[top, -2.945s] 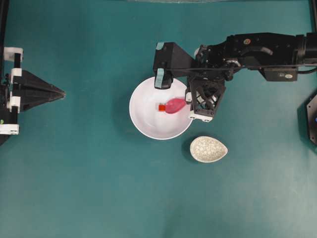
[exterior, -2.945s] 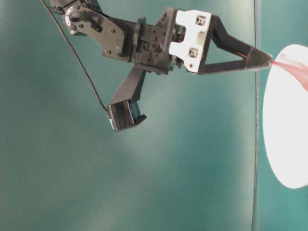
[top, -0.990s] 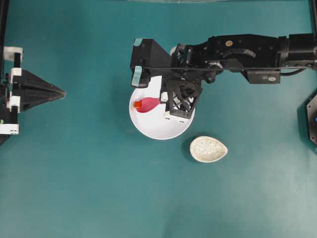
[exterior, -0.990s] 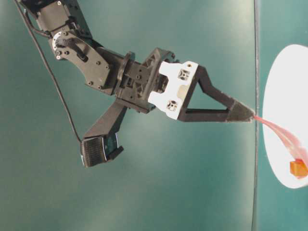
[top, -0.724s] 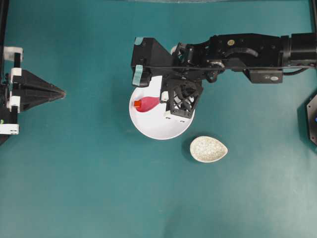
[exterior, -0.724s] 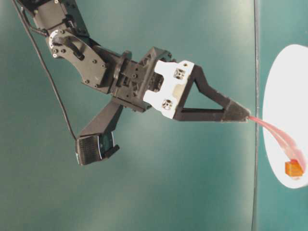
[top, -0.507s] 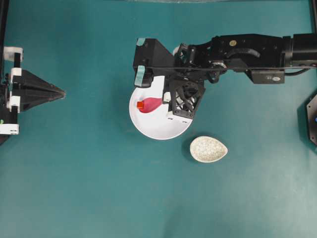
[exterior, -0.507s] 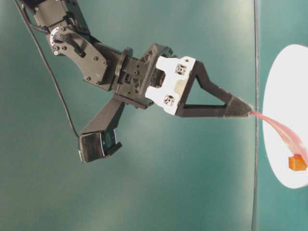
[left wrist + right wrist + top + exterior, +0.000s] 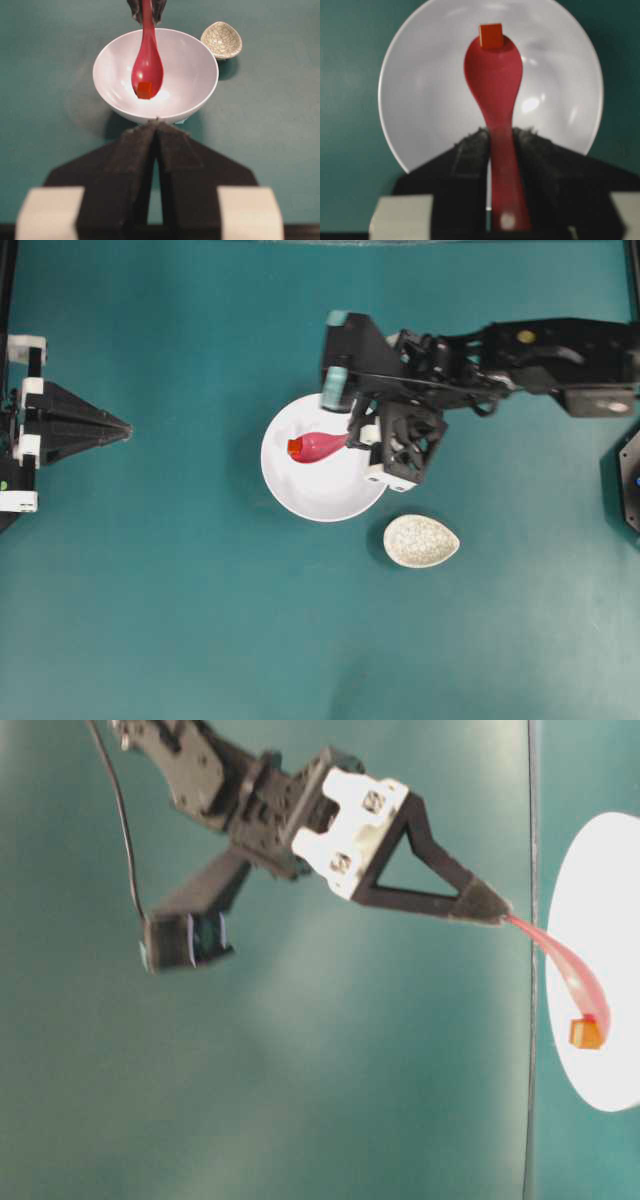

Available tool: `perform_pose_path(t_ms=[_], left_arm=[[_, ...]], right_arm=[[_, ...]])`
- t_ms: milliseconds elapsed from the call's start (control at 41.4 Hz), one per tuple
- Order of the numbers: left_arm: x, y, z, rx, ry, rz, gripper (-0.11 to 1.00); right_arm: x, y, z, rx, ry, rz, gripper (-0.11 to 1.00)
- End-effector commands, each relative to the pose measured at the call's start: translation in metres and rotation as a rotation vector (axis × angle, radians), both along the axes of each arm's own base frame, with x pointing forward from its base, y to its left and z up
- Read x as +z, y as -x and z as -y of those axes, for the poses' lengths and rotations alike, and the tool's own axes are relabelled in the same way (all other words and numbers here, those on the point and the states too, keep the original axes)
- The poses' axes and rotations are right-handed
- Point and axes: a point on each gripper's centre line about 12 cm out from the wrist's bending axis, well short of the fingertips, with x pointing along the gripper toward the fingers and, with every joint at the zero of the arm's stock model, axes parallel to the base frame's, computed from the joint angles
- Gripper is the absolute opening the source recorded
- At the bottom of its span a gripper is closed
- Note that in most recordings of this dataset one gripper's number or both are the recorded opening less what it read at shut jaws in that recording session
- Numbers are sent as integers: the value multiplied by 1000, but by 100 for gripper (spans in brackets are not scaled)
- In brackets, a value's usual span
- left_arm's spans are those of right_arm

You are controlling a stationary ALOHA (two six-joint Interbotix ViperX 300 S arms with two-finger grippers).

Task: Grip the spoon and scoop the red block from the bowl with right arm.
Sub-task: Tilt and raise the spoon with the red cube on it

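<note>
Tightly pinched: spoon (image 9: 495, 100) in right gripper (image 9: 501, 145)

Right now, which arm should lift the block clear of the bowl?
Right. The right gripper is shut on the spoon with the red block at its tip over the bowl. The left gripper sits shut, far off.

Robot lab, teal tabletop (image 9: 180, 600), two arms
</note>
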Motion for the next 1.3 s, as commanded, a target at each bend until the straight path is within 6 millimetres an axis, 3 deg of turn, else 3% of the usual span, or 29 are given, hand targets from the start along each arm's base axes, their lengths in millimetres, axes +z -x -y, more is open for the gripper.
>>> perform_pose_path(t_ms=[0,266,459,628,1280], left_arm=[[7,-3,0,-2,-2,20,1],[7,-3,0,-2,-2,21,1],[8,-3,0,-1,0,26,1],[8,-3,0,-1,-1,25,1],[10,-2,0,-1,2,31,1]], right_arm=[[18,7,-4,-7,17,112,24],[-1,35,-15,-12,50,221,24],[-21,47,-29,4,72,305,24],[-29,55,-28,-46,69,403,24],[-39,57,-25,-106,40,440,24]])
